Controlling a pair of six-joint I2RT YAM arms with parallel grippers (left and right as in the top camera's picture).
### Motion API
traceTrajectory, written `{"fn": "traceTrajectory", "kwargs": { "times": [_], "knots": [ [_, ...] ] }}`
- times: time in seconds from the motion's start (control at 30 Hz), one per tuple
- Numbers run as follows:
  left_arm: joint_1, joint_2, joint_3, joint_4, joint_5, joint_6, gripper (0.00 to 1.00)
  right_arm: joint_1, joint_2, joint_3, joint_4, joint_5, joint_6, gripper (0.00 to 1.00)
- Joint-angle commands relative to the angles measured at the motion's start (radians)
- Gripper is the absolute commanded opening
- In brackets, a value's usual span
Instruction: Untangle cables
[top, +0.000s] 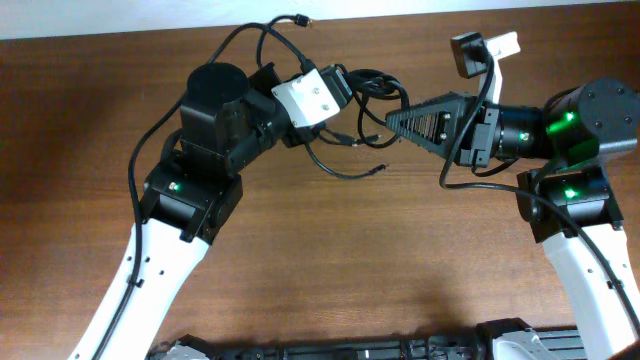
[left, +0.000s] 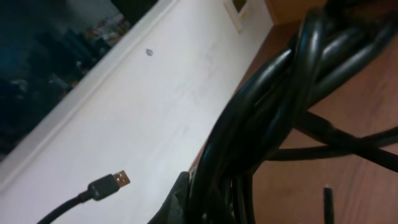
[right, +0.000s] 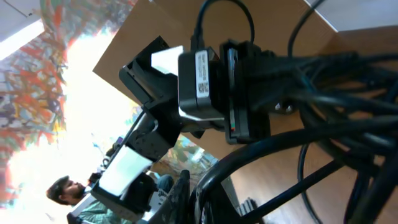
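Note:
The cables (top: 368, 84) are a knot of thin black strands held above the brown table, between the two arms. One strand loops up to a USB plug (top: 301, 19), and loose ends trail down toward the middle of the table (top: 381, 168). My left gripper (top: 352, 90), with its white housing, reaches into the knot from the left, shut on the cables. In the left wrist view the bundle (left: 267, 118) fills the frame beside one dark finger (left: 178, 198), and the USB plug (left: 115, 182) hangs free. My right gripper (top: 388, 120) comes in from the right, shut on a strand (right: 261, 155).
The table's far edge meets a white wall (top: 420, 12) just behind the knot. The right arm's own thick wire (top: 470, 178) loops below its wrist. A person (right: 62, 190) shows in the background of the right wrist view.

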Motion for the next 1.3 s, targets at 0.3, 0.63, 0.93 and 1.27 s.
{"fn": "traceTrajectory", "kwargs": {
  "times": [0.3,0.63,0.93,1.27],
  "knots": [
    [0.014,0.004,0.005,0.124,-0.178,0.129,0.00,0.006,-0.016,0.017,0.019,-0.114,0.039,0.04],
    [0.014,0.036,0.005,0.012,0.171,0.108,0.00,0.006,-0.016,0.017,0.076,-0.086,0.039,0.04],
    [-0.089,0.151,0.005,0.080,0.270,-0.013,0.00,0.006,-0.016,0.017,0.078,-0.101,0.039,0.04],
    [-0.139,0.174,0.005,0.217,0.088,-0.105,0.00,0.006,-0.016,0.017,0.100,-0.126,0.039,0.04]
  ]
}}
